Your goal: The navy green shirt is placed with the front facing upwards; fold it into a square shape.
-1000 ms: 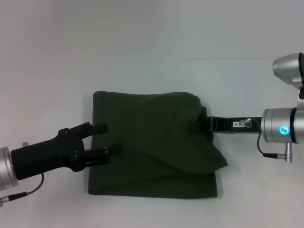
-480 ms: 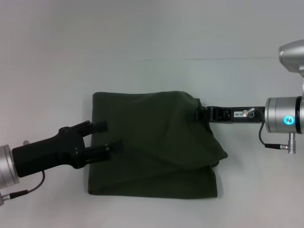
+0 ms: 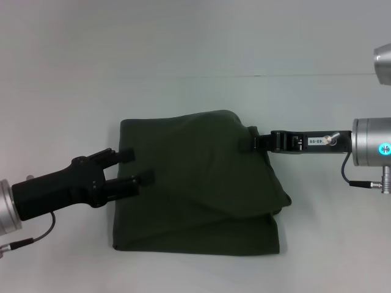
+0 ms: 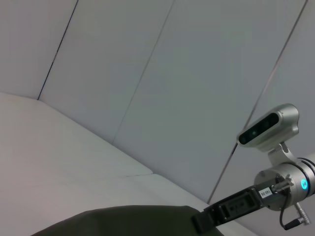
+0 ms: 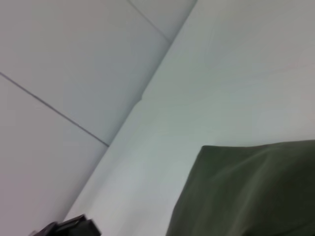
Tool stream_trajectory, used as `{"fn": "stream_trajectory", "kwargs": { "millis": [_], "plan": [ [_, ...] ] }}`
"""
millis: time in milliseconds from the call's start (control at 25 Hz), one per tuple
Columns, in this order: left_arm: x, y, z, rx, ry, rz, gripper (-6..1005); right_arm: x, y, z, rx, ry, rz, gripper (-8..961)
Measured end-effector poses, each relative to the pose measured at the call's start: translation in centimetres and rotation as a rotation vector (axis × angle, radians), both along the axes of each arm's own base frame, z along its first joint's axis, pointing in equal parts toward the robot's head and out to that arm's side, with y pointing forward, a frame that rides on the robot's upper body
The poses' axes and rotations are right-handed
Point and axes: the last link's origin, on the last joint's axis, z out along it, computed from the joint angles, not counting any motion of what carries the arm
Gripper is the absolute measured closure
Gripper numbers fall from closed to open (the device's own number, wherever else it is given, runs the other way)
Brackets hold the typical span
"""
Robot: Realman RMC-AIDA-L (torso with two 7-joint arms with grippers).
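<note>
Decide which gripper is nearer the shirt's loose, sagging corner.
Right. The right gripper meets the navy green shirt just above that corner; the left gripper sits over the opposite edge.

We can see the right gripper (image 3: 255, 143) fingertips; they are on top of the navy green shirt (image 3: 195, 183). The shirt's chest lettering and collar are folded out of sight. In the left wrist view, the frame edge crops the shirt (image 4: 123, 221).
</note>
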Motion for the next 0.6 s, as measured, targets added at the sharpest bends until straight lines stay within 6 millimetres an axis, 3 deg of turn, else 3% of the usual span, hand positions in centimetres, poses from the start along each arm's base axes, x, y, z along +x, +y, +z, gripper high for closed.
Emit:
{"fn": "stream_trajectory", "kwargs": {
  "millis": [600],
  "plan": [
    [0.3,0.3,0.1,-0.017,-0.017,0.017,113,0.6,-1.3,1.4,-0.046,0.061,-0.005,917]
  ]
}}
